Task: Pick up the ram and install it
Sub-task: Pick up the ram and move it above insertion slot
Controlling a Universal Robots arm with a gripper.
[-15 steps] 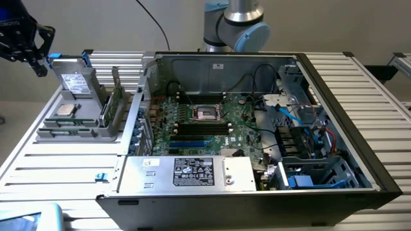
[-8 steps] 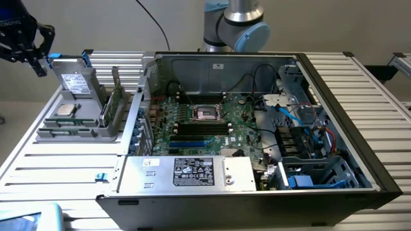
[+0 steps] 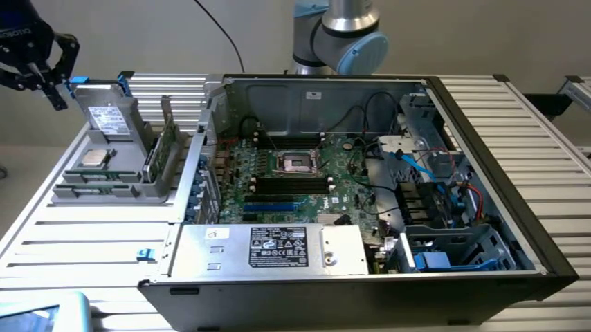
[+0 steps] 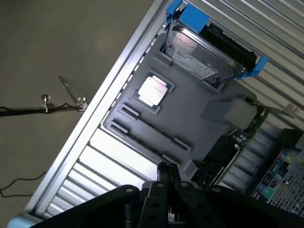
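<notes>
While the black gripper (image 3: 48,86) hangs pinched together, thin green ram stick (image 3: 95,177) lies in grey plastic tray (image 3: 69,194) on ribbed metal table (image 3: 93,238).

Tray (image 3: 65,191) on the counter (image 3: 74,235), exterior view's left of the computer case (image 3: 314,104); on it, drive (image 3: 111,121) behind processor chip (image 3: 95,158), ram (image 3: 93,177) in front.
</notes>
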